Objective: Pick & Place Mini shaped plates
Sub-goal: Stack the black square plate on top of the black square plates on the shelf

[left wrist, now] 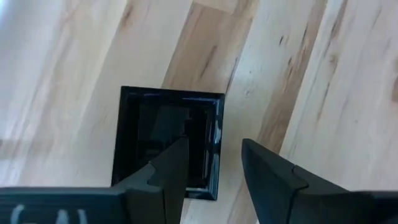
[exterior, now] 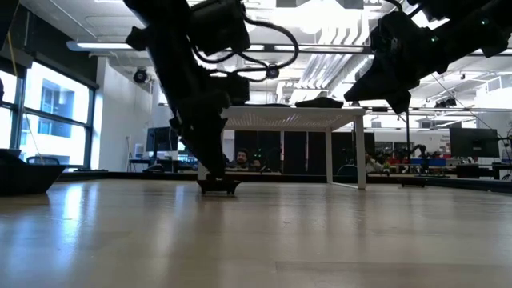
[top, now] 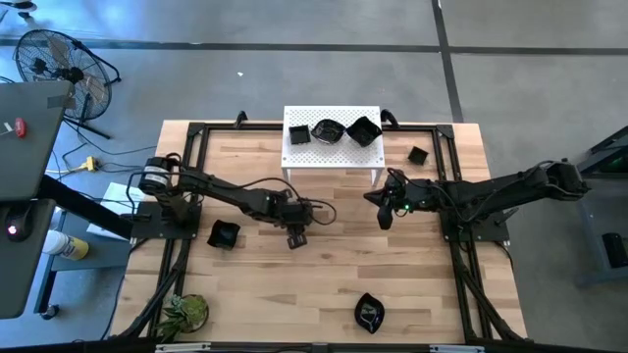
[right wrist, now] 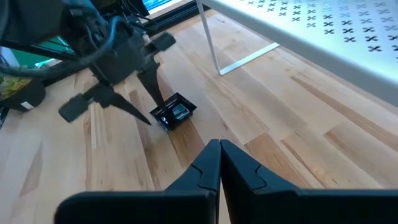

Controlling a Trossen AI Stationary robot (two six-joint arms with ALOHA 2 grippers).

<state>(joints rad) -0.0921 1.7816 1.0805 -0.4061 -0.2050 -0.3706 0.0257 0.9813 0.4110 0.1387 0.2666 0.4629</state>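
A small square black plate (left wrist: 142, 127) lies flat on the wooden table in front of the white stand (top: 332, 157). My left gripper (left wrist: 214, 146) is open and points down at it, one finger over the plate's hollow and the other outside one rim. The right wrist view shows the same plate (right wrist: 176, 113) under the left fingers. My right gripper (right wrist: 219, 144) is shut and empty, raised above the table to the right of the stand's near edge (top: 384, 216). Three black plates (top: 328, 130) sit on the stand. Other plates lie on the table (top: 224, 234), (top: 419, 154), (top: 369, 312). My left gripper comes at the square plate from above with its fingers astride one rim wall (left wrist: 217, 134), one finger (left wrist: 174, 165) inside and one (left wrist: 267, 171) outside. The plate lies flat on the table. I cannot tell whether the fingertips touch it.
A small green plant (top: 184, 312) stands at the table's near left corner. The stand's thin legs (exterior: 329, 152) are behind the left gripper. Black frame rails (top: 461, 275) run along the table's sides. Bare wood lies between the two arms and toward the near edge.
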